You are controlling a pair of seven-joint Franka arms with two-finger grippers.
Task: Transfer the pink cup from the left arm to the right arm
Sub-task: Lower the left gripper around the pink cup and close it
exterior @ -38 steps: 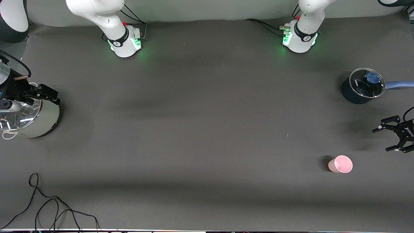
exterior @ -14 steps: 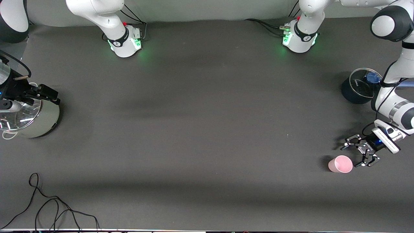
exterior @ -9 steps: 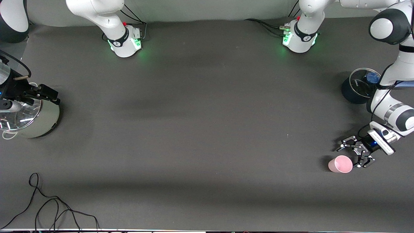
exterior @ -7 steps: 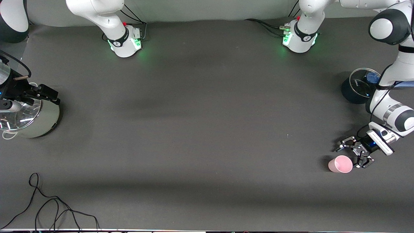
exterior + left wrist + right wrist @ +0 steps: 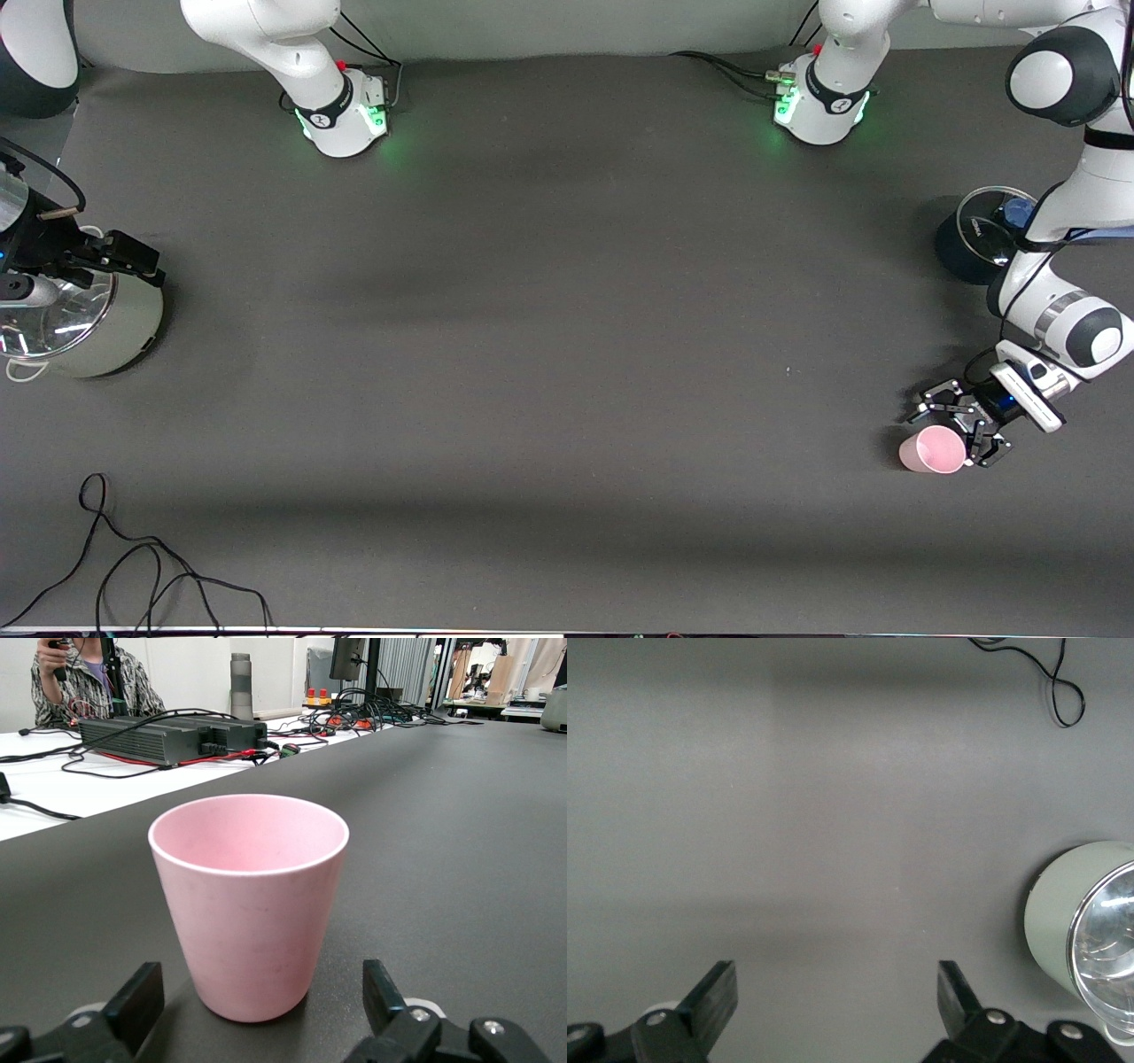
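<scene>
Left pincer low at pink cup, fingers spread wide apart, one each side of cup, not touching it. Cup upright on table, near left arm's end, close to front camera. Dark lidded pot farther off. Right pincer waits above pale-green pot, fingers apart, holding nothing.
</scene>
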